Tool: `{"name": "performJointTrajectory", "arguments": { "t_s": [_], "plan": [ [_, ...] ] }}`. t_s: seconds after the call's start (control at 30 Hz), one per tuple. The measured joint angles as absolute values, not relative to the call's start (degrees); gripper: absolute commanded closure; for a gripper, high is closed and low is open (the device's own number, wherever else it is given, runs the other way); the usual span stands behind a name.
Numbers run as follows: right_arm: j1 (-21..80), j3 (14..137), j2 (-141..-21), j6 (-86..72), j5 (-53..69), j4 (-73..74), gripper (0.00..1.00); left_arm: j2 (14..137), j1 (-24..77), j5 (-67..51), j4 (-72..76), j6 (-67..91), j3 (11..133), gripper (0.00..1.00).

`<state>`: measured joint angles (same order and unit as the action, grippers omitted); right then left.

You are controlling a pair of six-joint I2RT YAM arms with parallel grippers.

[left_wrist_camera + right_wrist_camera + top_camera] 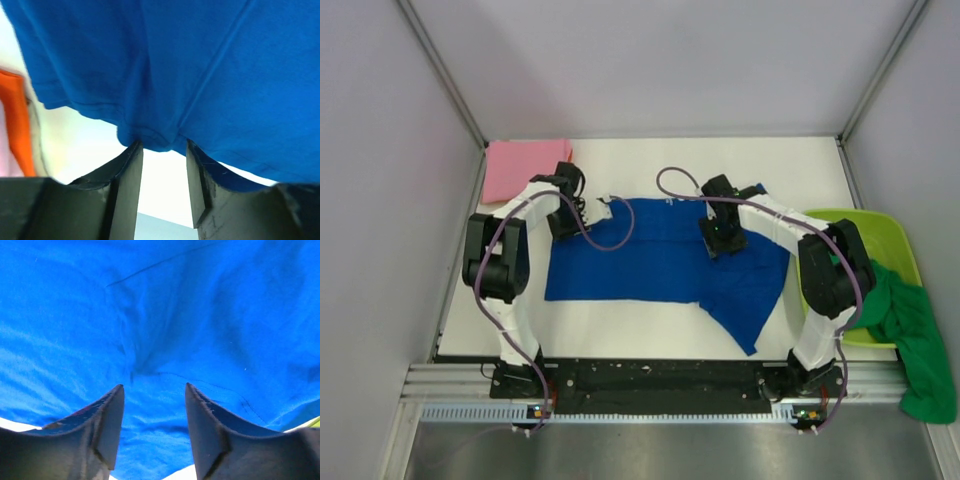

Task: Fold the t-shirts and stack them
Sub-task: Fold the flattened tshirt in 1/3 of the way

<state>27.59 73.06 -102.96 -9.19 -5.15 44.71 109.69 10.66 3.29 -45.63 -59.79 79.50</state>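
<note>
Blue t-shirt (660, 265), laid flat across the middle of the table (620, 345), its long axis running left to right. The left gripper (164, 146) is shown at the shirt's far left edge, fingers spread, with the bunched hem touching their tips but not pinched. The right gripper (154, 387) is shown over the far right part, fingers likewise spread, with cloth beneath and ahead. Each arm is judged nearest its own end.
</note>
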Motion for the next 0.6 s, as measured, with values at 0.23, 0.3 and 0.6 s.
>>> {"name": "performJointTrajectory", "arguments": {
  "t_s": [0.23,0.3,0.6],
  "plan": [
    [26.6,74.8,-102.4,-9.3,-0.8,45.8,0.46,110.1,8.1,-5.2,-54.6,-59.5,89.0,0.61],
    [24.8,77.7,-102.4,-10.5,-0.9,45.2,0.62,110.1,7.7,-7.4,-54.1,-57.4,92.3,0.71],
    [9.5,92.4,-112.5,-19.4,-3.6,37.2,1.0,120.0,9.0,-3.7,-46.6,-46.0,99.6,0.77]
  ]
}}
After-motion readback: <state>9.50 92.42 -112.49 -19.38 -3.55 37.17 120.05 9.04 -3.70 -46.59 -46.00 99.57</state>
